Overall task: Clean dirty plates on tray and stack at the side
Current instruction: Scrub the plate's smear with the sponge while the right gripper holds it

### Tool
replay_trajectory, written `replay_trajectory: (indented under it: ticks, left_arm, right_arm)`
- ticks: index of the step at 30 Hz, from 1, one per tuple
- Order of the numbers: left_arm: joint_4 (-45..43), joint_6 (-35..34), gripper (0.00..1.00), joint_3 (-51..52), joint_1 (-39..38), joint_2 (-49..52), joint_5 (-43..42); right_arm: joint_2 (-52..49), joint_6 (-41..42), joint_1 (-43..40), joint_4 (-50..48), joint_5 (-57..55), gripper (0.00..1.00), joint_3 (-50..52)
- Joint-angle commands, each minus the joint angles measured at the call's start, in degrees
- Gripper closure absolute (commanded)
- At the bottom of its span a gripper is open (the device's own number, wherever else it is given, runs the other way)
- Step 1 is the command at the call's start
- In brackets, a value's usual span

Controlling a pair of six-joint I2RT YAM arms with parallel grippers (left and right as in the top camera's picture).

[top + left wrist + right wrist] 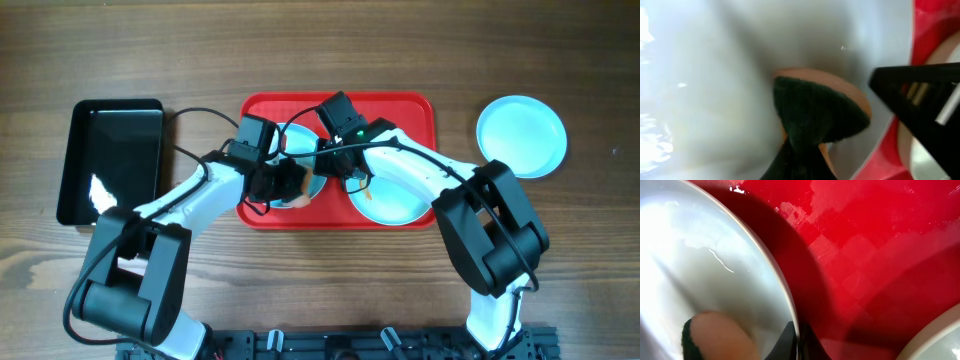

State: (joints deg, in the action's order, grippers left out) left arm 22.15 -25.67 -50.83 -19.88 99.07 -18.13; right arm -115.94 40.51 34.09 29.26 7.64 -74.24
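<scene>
Plate (690, 255) is judged stiff, light, prob. slick; its rim is pinched by right gripper (335, 165), soft sponge (815, 110) clamped in left gripper (285, 182).

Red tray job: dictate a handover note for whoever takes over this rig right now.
Left pincer: shut on the sponge, pressed into the left plate on the red tray.
Right pincer: shut, apparently pinching that plate's rim.
Second plate: on the tray's right half, orange smear showing.
Third plate: on the table right of the tray, looks clean.
Done: one plate set aside.
Left: finish this one, clean the second, stack both on the third.
</scene>
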Motion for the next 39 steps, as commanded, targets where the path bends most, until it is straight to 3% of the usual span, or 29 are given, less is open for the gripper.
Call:
replay_trajectory:
  ticks: [1, 21, 34, 39]
  left_arm:
    - [2.49, 1.60, 0.96, 0.35, -0.07, 1.62, 13.05]
    - [3.80, 6.23, 0.96, 0.33, 7.48, 1.53, 31.76]
    - [-1.38, 8.39, 0.96, -2.84, 8.17, -0.04, 34.01]
    - [-1.18, 8.79, 0.96, -5.38, 8.17, -5.84, 27.06]
  right_arm:
    - [-3.02, -0.02, -0.13, 1.25, -3.34, 0.96, 2.36]
    - [-3.02, -0.04, -0.13, 1.51, -3.37, 0.96, 2.36]
    - [-3.02, -0.48, -0.13, 2.25, -3.39, 0.96, 2.36]
    - [-3.02, -0.48, -0.13, 2.23, -3.39, 0.96, 2.36]
